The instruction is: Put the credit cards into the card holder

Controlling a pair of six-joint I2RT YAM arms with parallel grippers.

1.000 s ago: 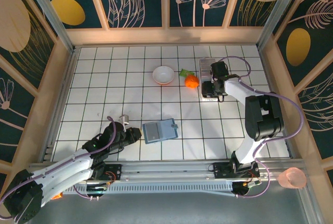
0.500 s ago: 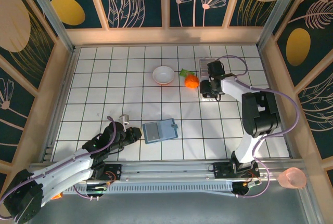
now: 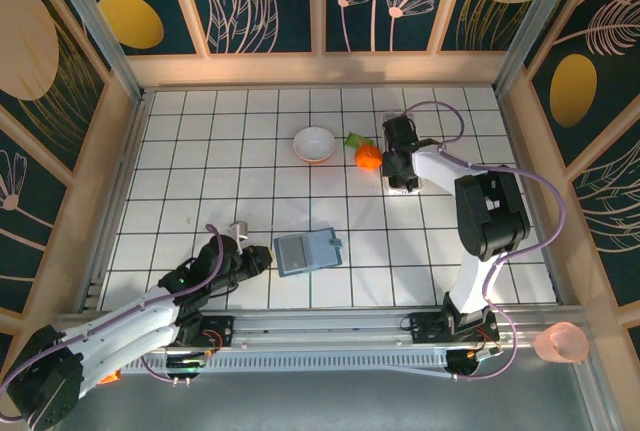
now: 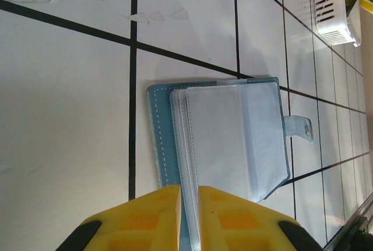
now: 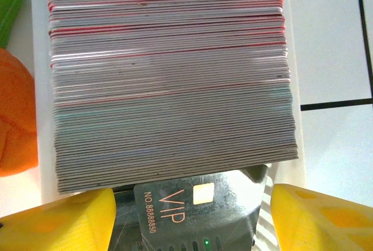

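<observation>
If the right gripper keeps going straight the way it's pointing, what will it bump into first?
Probably the VIP card, which sits between the open fingers of the right gripper at the near end of the card stack. Depth is unclear, so the stack's edges might come just as soon.

Two white-and-black arms with purple cabling
The left arm (image 3: 125, 319) and right arm (image 3: 490, 219) pair white links with black joints and looping purple cables; the left hand (image 4: 189, 194) and right hand (image 5: 192, 197) have blocky yellow fingers.
</observation>
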